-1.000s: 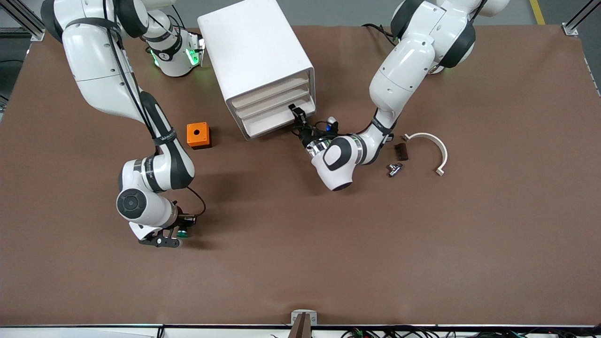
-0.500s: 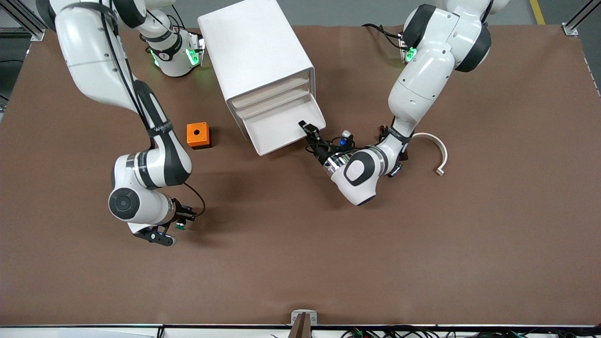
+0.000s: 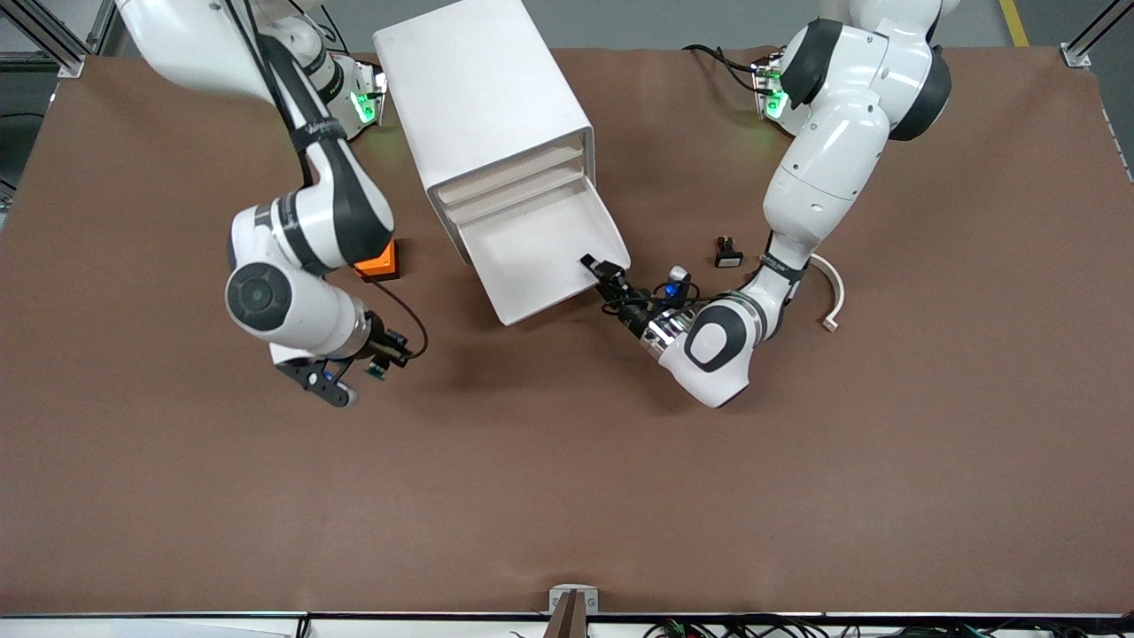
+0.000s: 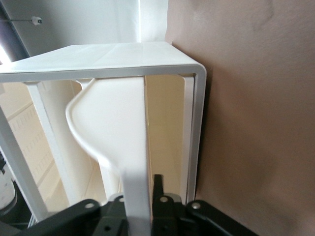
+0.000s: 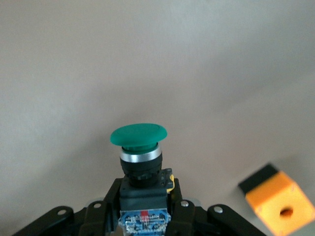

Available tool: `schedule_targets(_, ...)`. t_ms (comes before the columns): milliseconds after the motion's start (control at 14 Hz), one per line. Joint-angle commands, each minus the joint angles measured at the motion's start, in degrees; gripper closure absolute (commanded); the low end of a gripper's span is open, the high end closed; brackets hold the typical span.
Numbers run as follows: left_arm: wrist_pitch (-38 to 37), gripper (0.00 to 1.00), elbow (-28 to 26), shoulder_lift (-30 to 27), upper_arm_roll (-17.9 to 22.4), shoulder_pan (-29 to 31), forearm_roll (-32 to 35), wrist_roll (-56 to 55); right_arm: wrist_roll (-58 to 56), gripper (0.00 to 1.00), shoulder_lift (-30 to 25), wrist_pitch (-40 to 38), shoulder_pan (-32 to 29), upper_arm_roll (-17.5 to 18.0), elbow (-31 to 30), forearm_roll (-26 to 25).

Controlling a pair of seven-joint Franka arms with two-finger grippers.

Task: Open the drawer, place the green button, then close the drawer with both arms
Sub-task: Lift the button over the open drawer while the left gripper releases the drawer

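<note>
The left gripper (image 3: 604, 269) is pinching the shallow white tray drawer's (image 3: 542, 259) front lip, drawer open; the right gripper (image 5: 142, 206), clamping the green-capped button (image 5: 139, 147), is hanging beside the drawer and needs carrying over it next.

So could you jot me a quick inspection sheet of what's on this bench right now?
Surface: brown table.
Job's things: lowest drawer pulled out of the white cabinet; green-capped button held in the air.
Clutter: orange cube partly hidden by the right arm; small black-and-white switch; white curved bracket.
Grippers: left end effector at the drawer's front edge; right end effector shut on the button, over the table.
Cables: black leads at both wrists.
Surroundings: metal frame posts at the table's corners.
</note>
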Motion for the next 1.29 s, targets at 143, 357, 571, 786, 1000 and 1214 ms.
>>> schedule_targets(143, 1.0, 0.15, 2.3, 0.5, 0.2, 0.9, -1.2, 8.0, 14.5, 1.0, -7.3, 2.5, 8.6, -0.4, -8.3, 0.9)
schedule_targets(357, 1.0, 0.01, 5.6, -0.2, 0.2, 1.8, -1.2, 19.2, 24.5, 1.0, -7.0, 6.3, 15.2, -0.4, -9.0, 0.9)
schedule_targets(571, 1.0, 0.01, 10.2, -0.5, 0.7, 2.7, -0.8, 29.9, 30.5, 1.0, -6.7, 12.9, 19.7, -0.4, -12.3, 0.9)
schedule_targets(786, 1.0, 0.01, 11.6, -1.9, 5.6, 2.3, -0.6, 43.5, 36.6, 1.0, -4.9, 16.3, 23.0, -0.4, -12.0, 0.9)
schedule_targets(1000, 1.4, 0.0, 11.9, -4.0, 9.2, 1.7, 0.8, 57.9, 42.4, 1.0, -1.8, 19.7, 26.0, -0.4, -10.7, 0.8)
schedule_targets(1214, 4.3, 0.0, 12.4, -6.4, 13.0, -0.2, 3.8, 68.1, 46.1, 1.0, 1.3, 19.6, 27.9, -0.4, -8.0, 0.7)
